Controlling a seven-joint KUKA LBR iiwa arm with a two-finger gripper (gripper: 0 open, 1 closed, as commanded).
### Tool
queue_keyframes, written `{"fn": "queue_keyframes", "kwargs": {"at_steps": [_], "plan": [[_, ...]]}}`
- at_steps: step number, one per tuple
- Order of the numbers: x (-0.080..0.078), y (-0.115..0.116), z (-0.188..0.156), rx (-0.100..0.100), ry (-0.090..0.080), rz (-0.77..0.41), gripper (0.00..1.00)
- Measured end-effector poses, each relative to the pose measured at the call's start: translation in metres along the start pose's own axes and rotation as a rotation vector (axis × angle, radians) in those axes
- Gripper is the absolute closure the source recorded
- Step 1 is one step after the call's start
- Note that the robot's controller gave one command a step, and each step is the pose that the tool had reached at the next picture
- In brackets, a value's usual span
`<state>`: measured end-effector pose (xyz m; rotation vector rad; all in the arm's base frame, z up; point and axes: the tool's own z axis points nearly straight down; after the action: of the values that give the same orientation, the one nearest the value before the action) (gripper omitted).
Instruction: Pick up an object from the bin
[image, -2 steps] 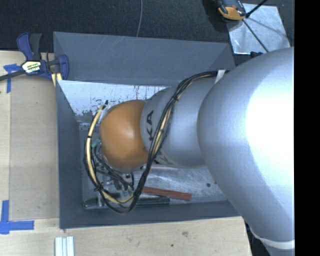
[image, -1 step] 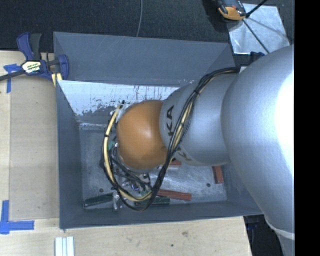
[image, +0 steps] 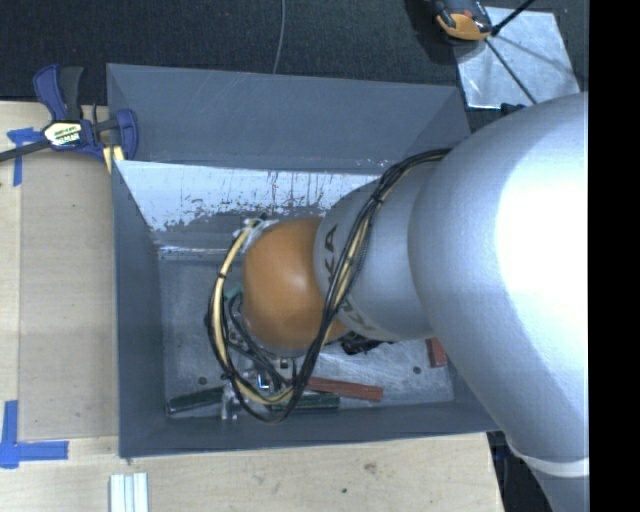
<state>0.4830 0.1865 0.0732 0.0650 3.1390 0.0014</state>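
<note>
Near wall of the bin (image: 135, 300): a dark green pen-like stick (image: 195, 403) lies flat, left of centre, with a red-brown stick (image: 345, 389) to its right. The pincer (image: 243, 392) sits low over the green stick's middle, possibly touching it. Cannot tell whether it is released or clenched. Behind it is the orange wrist cover (image: 285, 285), looped with cables. The arm (image: 480, 250) slants down from the right.

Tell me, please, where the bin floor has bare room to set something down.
Bare floor runs along the left wall, above the green pen. A smaller patch lies between the brown stick and the red block. Near the arm it is crowded.
</note>
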Motion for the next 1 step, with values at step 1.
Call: {"fn": "queue_keyframes", "kwargs": {"at_steps": [1], "plan": [[-0.0106, 0.0345, -0.0024, 0.010, -0.011, -0.362, 1.00]]}}
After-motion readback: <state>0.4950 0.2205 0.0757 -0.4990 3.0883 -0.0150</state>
